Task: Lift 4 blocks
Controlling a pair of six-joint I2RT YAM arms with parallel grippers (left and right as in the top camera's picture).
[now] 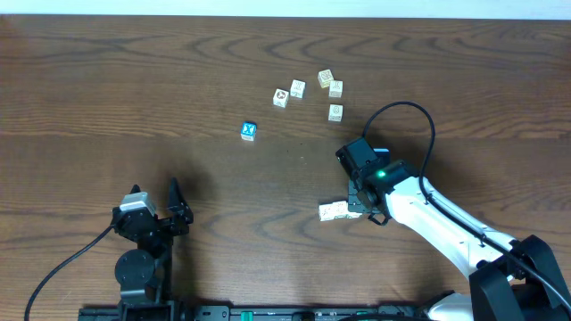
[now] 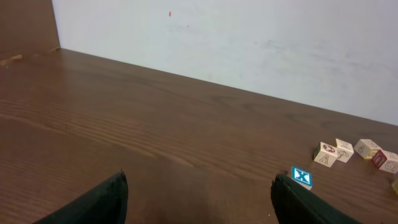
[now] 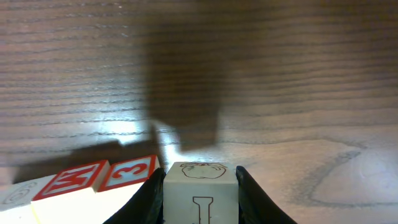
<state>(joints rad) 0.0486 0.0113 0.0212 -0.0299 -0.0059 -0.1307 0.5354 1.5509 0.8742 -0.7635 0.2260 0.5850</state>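
One block [image 3: 200,196] sits gripped in the right tool [image 3: 200,186] (red-printed cubes [image 3: 99,177] beside).

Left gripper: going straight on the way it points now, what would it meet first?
Probably nothing: bare table lies ahead of the open left gripper up to the wall. The blue X cube sits right, perhaps in one finger's path.

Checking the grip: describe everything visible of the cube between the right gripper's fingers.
The cube is cream, wood-looking, with a brown outlined letter I on its near face and a line drawing on top. It sits upright between the right gripper's dark fingers, both pressing its sides. Red-lettered blocks lie close beside it; contact unclear.
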